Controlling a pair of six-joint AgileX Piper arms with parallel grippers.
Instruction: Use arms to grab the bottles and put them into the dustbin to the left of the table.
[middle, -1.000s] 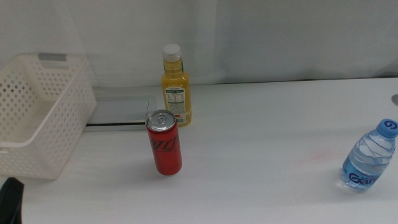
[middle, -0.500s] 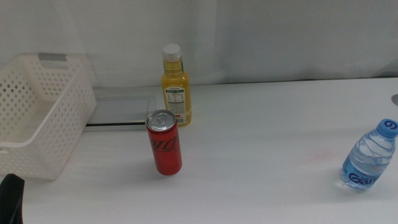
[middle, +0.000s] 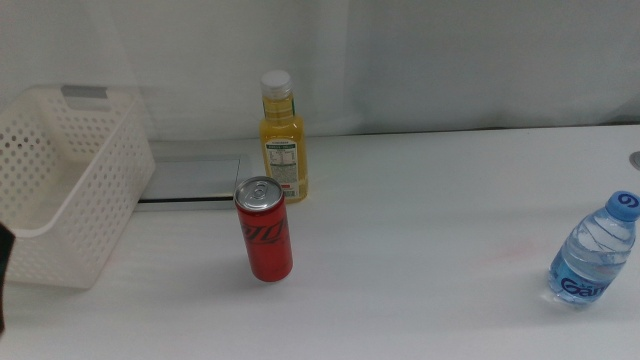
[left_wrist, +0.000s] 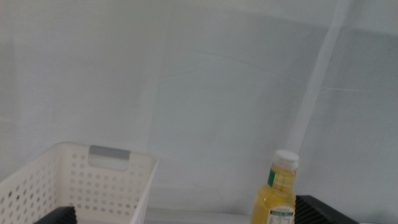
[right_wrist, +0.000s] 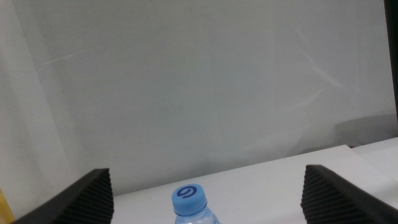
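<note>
Dustbin (middle: 60, 190) left side cut off by edge.

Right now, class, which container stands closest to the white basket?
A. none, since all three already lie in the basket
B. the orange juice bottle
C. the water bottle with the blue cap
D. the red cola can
D: in the middle view the red cola can stands nearest the white basket; the orange juice bottle is farther back, the water bottle far right.

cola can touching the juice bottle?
Apart. The middle view shows the red cola can standing nearer the camera than the orange juice bottle, with white table between their bases.
</note>
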